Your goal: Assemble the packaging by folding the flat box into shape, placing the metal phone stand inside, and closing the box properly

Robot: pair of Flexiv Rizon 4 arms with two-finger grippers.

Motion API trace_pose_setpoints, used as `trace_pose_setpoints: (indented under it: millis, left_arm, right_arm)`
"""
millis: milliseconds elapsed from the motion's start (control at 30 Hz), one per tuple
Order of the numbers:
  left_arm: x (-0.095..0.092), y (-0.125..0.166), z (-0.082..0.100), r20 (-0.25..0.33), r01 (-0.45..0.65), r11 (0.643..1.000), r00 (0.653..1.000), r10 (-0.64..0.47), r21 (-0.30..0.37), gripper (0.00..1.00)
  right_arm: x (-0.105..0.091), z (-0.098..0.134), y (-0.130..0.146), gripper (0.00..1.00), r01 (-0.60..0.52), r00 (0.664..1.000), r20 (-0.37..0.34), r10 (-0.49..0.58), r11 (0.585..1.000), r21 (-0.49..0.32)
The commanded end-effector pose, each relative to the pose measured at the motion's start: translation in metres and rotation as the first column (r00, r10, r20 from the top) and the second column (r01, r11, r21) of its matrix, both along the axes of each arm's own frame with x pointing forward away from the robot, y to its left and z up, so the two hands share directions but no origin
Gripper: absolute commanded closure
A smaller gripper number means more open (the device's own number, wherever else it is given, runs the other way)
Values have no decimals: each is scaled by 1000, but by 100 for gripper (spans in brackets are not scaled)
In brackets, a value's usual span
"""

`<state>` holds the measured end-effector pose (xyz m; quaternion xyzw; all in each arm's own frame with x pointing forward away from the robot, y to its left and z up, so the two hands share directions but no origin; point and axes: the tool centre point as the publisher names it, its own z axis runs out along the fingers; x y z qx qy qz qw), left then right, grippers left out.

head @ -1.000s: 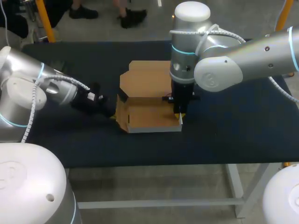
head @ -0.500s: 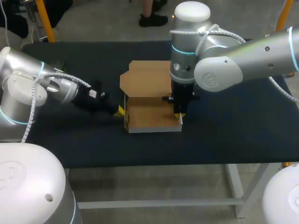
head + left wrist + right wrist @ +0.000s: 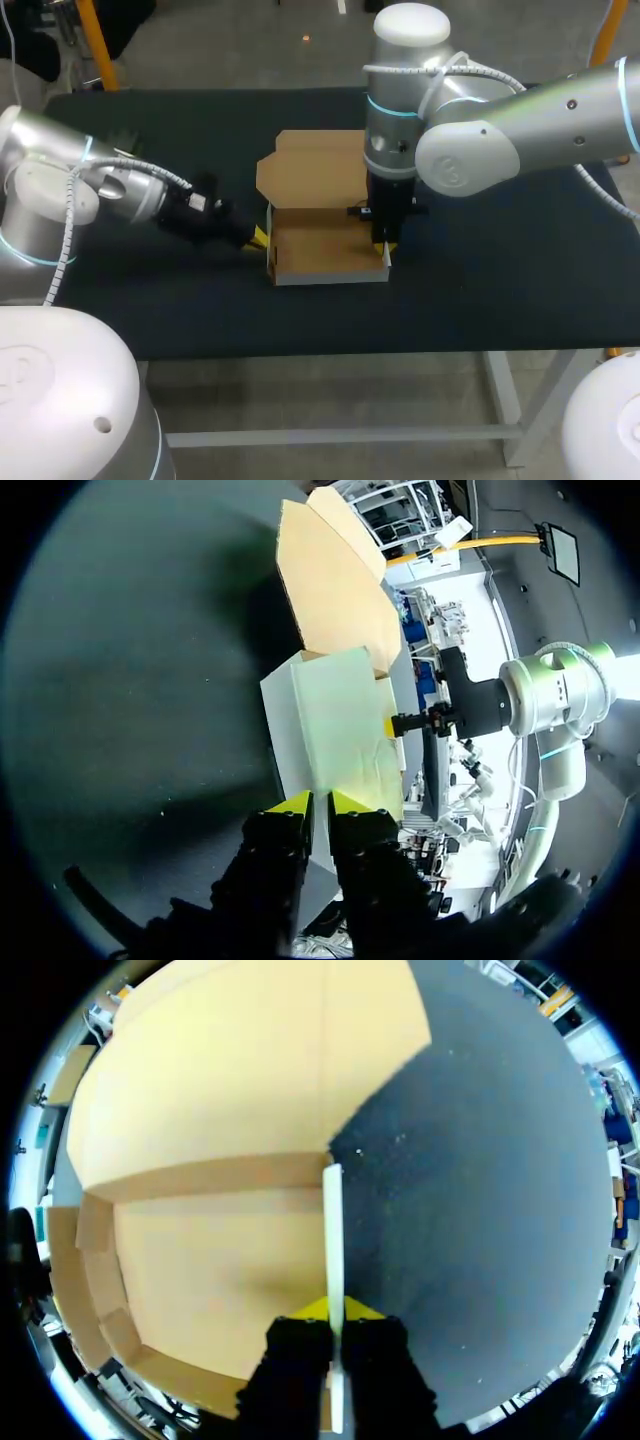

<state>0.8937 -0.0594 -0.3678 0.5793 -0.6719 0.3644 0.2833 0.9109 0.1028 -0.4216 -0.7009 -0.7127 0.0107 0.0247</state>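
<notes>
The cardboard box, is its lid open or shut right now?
Open. The lid is swung back behind the box, whose brown inside shows uncovered, with nothing in it.

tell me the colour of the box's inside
Plain tan cardboard; the box shows it best in the right wrist view.

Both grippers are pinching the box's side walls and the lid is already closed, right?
No. Only the right gripper pinches one of the box's side walls, and the lid is open, folded back behind the box; the head view shows it.
</notes>
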Motion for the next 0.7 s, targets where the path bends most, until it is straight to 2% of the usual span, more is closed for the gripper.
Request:
trace_pose_setpoints:
  millis: [33, 133, 333, 533, 700]
  left_arm:
    - [1, 2, -4, -6, 1, 1000, 1000, -1, -14, 82]
    - [2, 3, -4, -7, -6, 1000, 1000, 6, -26, 80]
    - [4, 4, -1, -11, -14, 998, 1000, 13, -54, 71]
    - [4, -2, 1, -13, -11, 997, 1000, 10, -73, 71]
    - [2, -14, 5, -3, 8, 999, 1000, -8, -50, 70]
  right_arm:
    - [2, -2, 1, 100, -1, 1000, -7, 1, 1000, -3]
    - [2, -2, 1, 100, -1, 1000, -7, 1, 1000, -3]
    - [2, -2, 1, 100, -1, 1000, -7, 1, 1000, -3]
    - [2, -2, 1, 100, -1, 1000, -7, 1, 1000, -3]
    - [2, -2, 1, 100, -1, 1000, -7, 1, 1000, -3]
